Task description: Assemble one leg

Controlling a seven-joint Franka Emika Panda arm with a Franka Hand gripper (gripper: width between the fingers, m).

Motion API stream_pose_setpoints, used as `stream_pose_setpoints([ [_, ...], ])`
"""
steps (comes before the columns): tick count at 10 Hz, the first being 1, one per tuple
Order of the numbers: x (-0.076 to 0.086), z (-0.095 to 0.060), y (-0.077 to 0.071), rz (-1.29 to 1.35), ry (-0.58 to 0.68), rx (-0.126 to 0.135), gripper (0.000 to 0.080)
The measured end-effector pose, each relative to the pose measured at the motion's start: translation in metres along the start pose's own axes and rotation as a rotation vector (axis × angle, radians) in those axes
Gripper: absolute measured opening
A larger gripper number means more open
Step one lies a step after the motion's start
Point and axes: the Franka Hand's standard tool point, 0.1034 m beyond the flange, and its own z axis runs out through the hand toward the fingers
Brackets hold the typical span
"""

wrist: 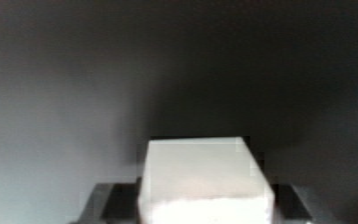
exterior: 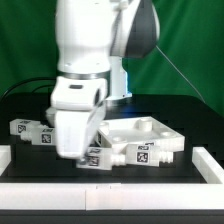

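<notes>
My pincer (exterior: 86, 154) clamps the stubby white plastic leg (wrist: 204, 180) between its pads; I should slide it left, low along the black tabletop (exterior: 195, 122).

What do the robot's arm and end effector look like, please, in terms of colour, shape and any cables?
The arm is glossy white with rounded, bulging casings and a black cap on one joint. What looks like a thin cable runs down on the exterior view's right. The end effector is a white, boxy housing that tapers downward. No lettering or markings are legible on either.
</notes>
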Motion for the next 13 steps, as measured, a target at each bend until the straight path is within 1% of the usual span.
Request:
stream_pose_setpoints([
  [1,-0.026,-0.002,0.002,-0.046,-0.005,-0.003,0.0284],
  [2,-0.046,-0.002,0.002,-0.073,-0.008,-0.004,0.0284],
  [3,-0.060,0.000,0.000,-0.118,-0.007,-0.001,0.0284],
  [5,-0.071,0.001,-0.002,-0.219,0.000,-0.002,0.0285],
  [9,-0.071,0.001,-0.002,-0.203,0.000,-0.002,0.0300],
  [10,-0.071,0.001,-0.002,-0.203,0.000,-0.001,0.0490],
  [11,-0.066,-0.002,-0.001,-0.150,-0.003,-0.008,0.0596],
  [12,-0.047,-0.013,0.002,-0.095,-0.013,-0.022,0.0596],
  [13,-0.026,-0.023,0.002,-0.053,-0.015,-0.025,0.0637],
])
